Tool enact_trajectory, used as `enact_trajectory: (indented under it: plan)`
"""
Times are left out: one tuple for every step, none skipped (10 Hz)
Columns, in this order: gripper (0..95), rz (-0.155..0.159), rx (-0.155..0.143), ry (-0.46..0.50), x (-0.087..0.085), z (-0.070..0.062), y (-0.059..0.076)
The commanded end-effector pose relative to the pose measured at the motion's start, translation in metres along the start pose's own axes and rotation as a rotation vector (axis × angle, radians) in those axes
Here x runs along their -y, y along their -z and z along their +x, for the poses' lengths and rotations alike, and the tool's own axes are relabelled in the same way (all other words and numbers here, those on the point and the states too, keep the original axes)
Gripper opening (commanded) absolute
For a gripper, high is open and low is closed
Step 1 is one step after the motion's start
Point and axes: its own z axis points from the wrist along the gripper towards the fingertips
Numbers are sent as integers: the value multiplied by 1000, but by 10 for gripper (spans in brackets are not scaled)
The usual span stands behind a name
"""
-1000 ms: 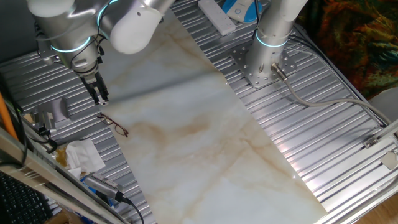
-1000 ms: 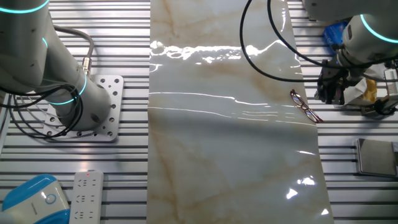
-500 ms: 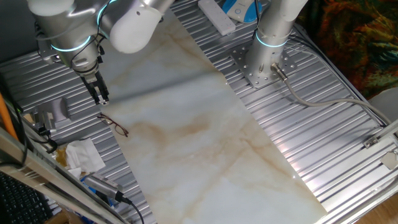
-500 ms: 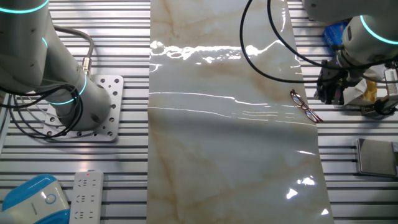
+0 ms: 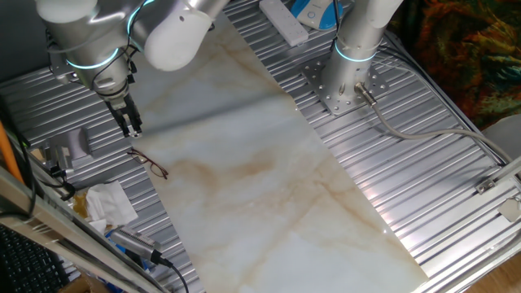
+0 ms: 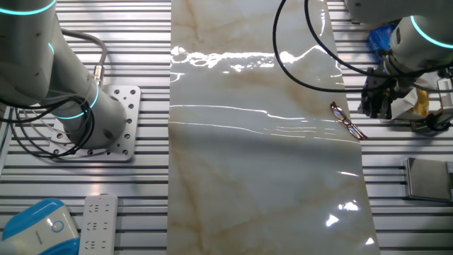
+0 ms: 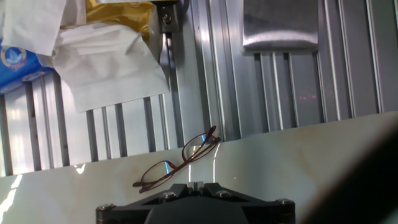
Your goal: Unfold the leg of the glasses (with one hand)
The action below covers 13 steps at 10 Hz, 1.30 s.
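The glasses (image 5: pixel 151 163) (image 6: pixel 347 120) (image 7: pixel 177 163) lie folded at the edge of the marble sheet (image 5: pixel 269 187), where it meets the slatted metal table. Their thin reddish-brown frame and clear lenses show best in the hand view, just beyond the fingertips. My gripper (image 5: pixel 130 122) (image 6: pixel 373 106) (image 7: pixel 194 185) hangs a little above and behind the glasses, apart from them. Its two fingers are pressed together with nothing between them, so it is shut and empty.
A crumpled white tissue (image 5: pixel 110 203) (image 7: pixel 112 65) and a yellow packet (image 7: pixel 121 12) lie beyond the glasses. Nearby sits a metal block (image 5: pixel 75 142) (image 7: pixel 278 25). A second arm's base (image 5: pixel 346 81) (image 6: pixel 92 120) is bolted across the table, with a power strip (image 6: pixel 98 223) beside it.
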Motion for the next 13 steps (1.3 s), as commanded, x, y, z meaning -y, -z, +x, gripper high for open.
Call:
enact_trajectory:
  plan:
    - [0,0,0,6,0,1,0]
    - [0,-5,0,8,0,1,0]
    - [0,-8,-4,14,0,1,0]
    - [0,-15,-7,26,0,1,0]
    - [0,-23,-9,39,0,1,0]
    - [0,-29,-11,55,0,1,0]
    - [0,-33,-11,64,0,1,0]
    - [0,-43,-11,75,0,1,0]
    - [0,-47,-11,79,0,1,0]
    - [0,-51,-11,79,0,1,0]
    - [0,-52,-9,84,0,-1,-1]
    - [0,-56,-8,87,0,-2,-2]
    - [0,-56,-7,91,0,-4,-3]
